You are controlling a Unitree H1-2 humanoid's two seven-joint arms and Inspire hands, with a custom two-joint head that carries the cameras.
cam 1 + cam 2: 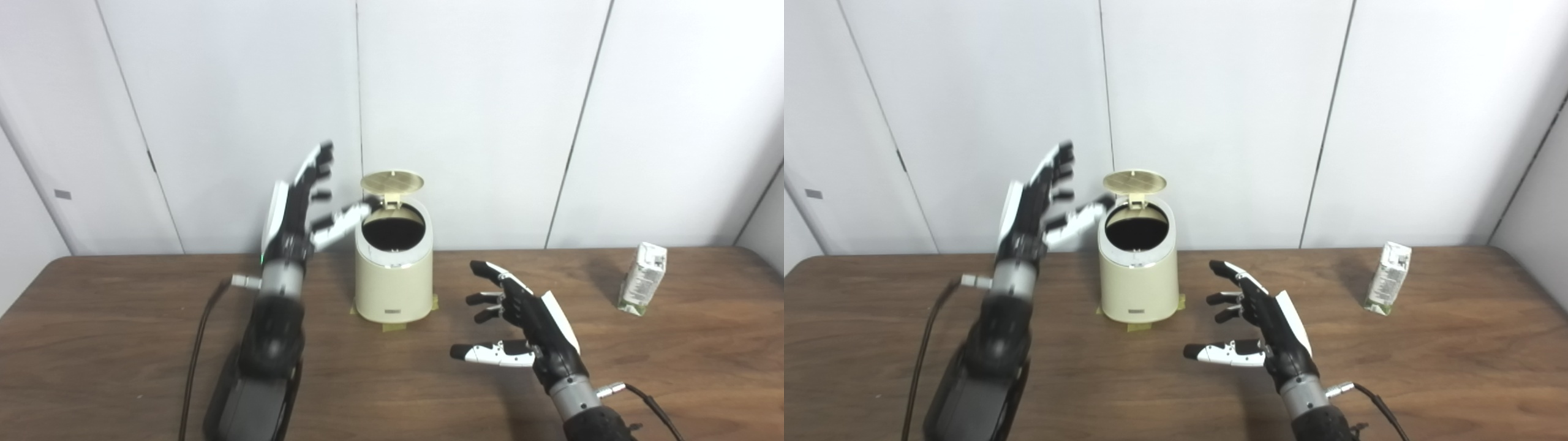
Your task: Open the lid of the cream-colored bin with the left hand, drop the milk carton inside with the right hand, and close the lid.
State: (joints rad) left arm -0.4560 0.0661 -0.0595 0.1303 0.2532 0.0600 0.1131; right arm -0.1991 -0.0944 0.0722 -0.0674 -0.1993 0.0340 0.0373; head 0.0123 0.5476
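Note:
The cream-colored bin (pixel 392 283) stands at the table's middle back, on bits of tape. Its round lid (pixel 392 182) is tipped up at the rear and the dark opening shows. My left hand (pixel 300 208) is open and raised just left of the bin, with its thumb reaching to the bin's rim below the lid. The milk carton (pixel 642 278) stands upright at the far right of the table. My right hand (pixel 520 324) is open and empty above the table, right of the bin and well left of the carton.
The brown wooden table (pixel 122 343) ends at a white panelled wall close behind the bin. Cables trail from both wrists, one (pixel 199 349) on the left and one (pixel 652 401) on the right.

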